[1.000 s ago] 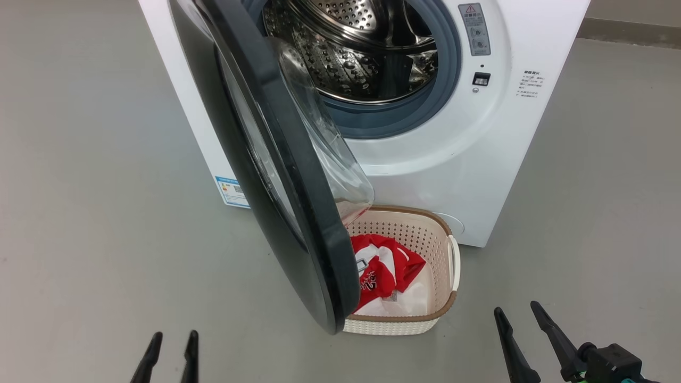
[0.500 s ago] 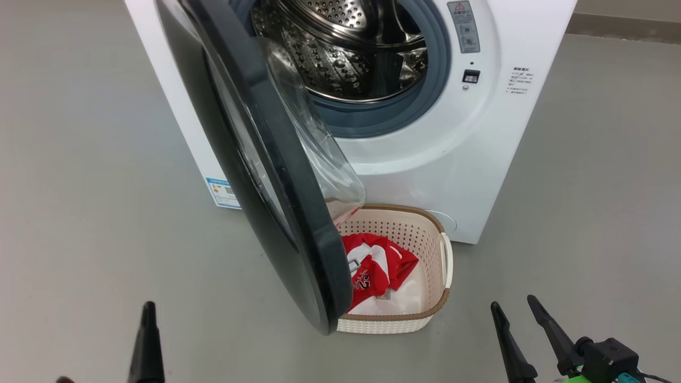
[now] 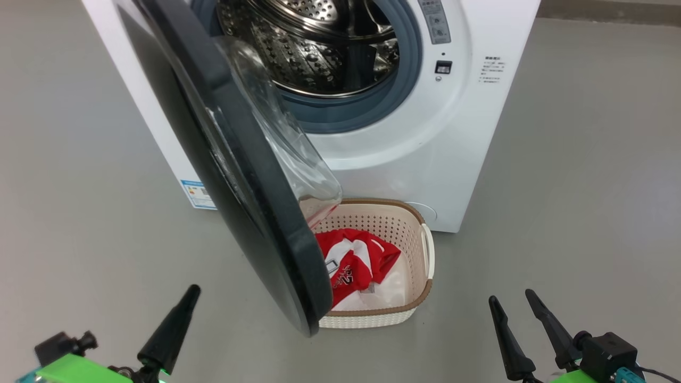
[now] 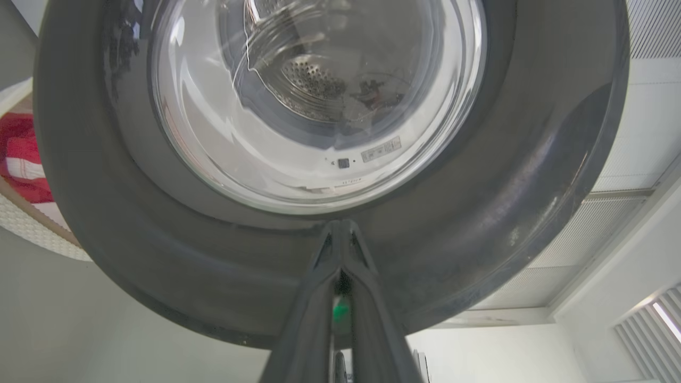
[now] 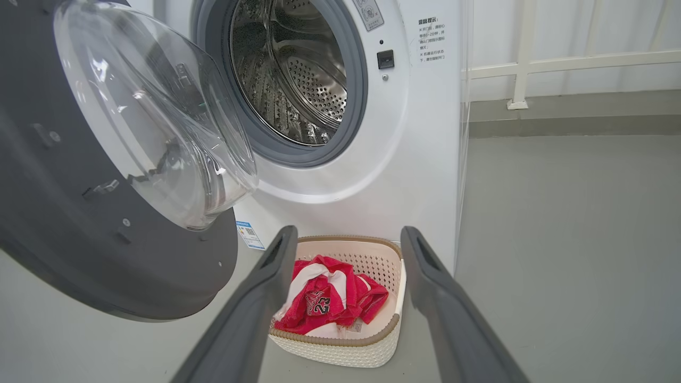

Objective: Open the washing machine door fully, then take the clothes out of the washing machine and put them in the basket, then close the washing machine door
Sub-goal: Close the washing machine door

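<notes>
The white washing machine (image 3: 452, 133) stands with its door (image 3: 229, 175) swung out toward me, black rim and bulging glass window showing. No garment shows in the part of the steel drum (image 3: 319, 48) that I see. The red and white clothes (image 3: 354, 263) lie in the cream basket (image 3: 420, 298) on the floor under the door's lower edge. My left gripper (image 3: 192, 291) is shut on nothing, left of the door; in the left wrist view its tips (image 4: 340, 226) point at the door's outer rim (image 4: 479, 175). My right gripper (image 3: 511, 297) stands open, right of the basket.
Grey floor (image 3: 585, 186) spreads on both sides of the machine. A blue sticker (image 3: 198, 194) sits low on the machine's left side. Behind, the right wrist view shows a white railing (image 5: 521, 64) along a wall.
My left gripper has shut and risen farther into the head view, its green wrist now showing. The head camera has moved, shifting the whole picture left. The right gripper stays open.
</notes>
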